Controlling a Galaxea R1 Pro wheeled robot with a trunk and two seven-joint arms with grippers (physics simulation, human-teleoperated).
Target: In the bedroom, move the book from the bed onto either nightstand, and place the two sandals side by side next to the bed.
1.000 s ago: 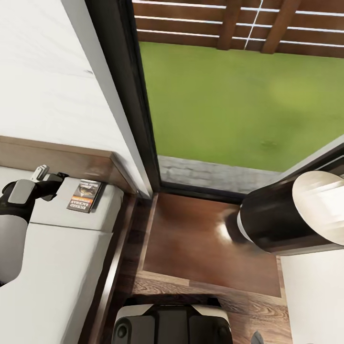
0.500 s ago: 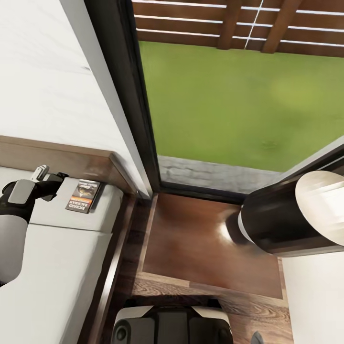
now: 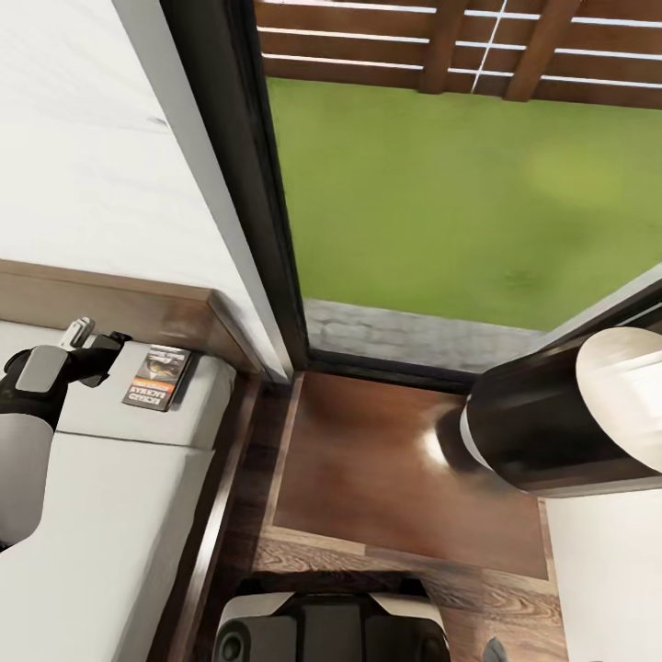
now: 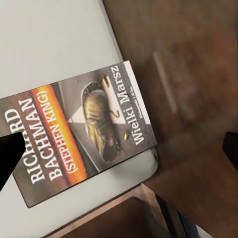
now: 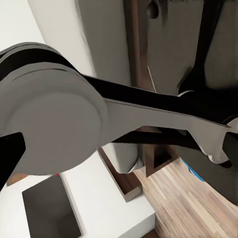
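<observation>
Your left gripper (image 3: 118, 342) sits at the book (image 3: 156, 377), fingers spread, not pinching. Book lies flat on the bed (image 3: 110, 515), mattress corner nr headboard (image 3: 110, 308). Right gripper: can't tell.

Book (image 3: 157, 377) flat, cover up, on off-white bed (image 3: 101, 515) mattress corner near headboard; glossy dark brown nightstand (image 3: 386, 460) top beside bed.
</observation>
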